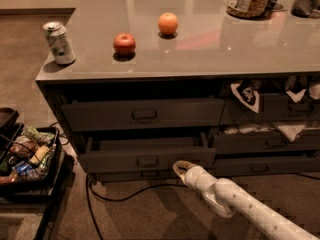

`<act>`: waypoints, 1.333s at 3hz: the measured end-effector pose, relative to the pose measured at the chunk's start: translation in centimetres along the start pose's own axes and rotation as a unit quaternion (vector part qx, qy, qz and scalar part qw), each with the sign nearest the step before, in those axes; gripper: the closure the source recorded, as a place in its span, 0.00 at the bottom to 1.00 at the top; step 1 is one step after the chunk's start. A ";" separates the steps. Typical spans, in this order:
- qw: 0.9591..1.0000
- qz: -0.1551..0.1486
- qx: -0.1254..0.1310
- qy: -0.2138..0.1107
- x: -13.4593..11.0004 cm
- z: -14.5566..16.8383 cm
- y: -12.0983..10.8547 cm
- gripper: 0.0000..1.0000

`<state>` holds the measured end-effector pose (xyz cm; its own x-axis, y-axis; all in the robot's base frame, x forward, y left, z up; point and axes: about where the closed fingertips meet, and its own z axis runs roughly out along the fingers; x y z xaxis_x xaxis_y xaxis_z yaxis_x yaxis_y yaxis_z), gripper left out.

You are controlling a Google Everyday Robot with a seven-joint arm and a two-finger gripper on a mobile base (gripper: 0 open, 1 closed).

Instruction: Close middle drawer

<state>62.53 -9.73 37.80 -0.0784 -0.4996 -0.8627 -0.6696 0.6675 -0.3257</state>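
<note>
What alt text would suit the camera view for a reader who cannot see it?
The middle drawer of a grey cabinet juts partly open; the robot arm reaches in from lower right, its pincer at the drawer front's right end. On top sit a can, a red apple and an orange.

The smooth grey countertop [210,49] is glossy and throws back pale reflections. At its left end stands a shiny metal drinks can [59,43]. The round red apple [124,44] and the round orange fruit [168,23] have smooth, faintly sheened skins. The wide dark grey middle drawer [120,160] has a matt front. At its near right corner sits the pale cream gripper [181,168], on an arm [240,204] shelled in smooth white plastic. The brown floor [150,216] looks matt and carpet-like.
</note>
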 end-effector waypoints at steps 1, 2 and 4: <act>1.000 -0.013 0.015 -0.011 -1.2 1.9 -1.9 1.00; 0.999 -0.028 0.023 -0.020 -2.6 3.5 -3.3 1.00; 0.998 -0.047 0.017 -0.026 -4.7 5.8 -3.7 1.00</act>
<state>69.64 -6.59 40.84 0.0235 -0.5322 -0.8463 -0.6465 0.6376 -0.4190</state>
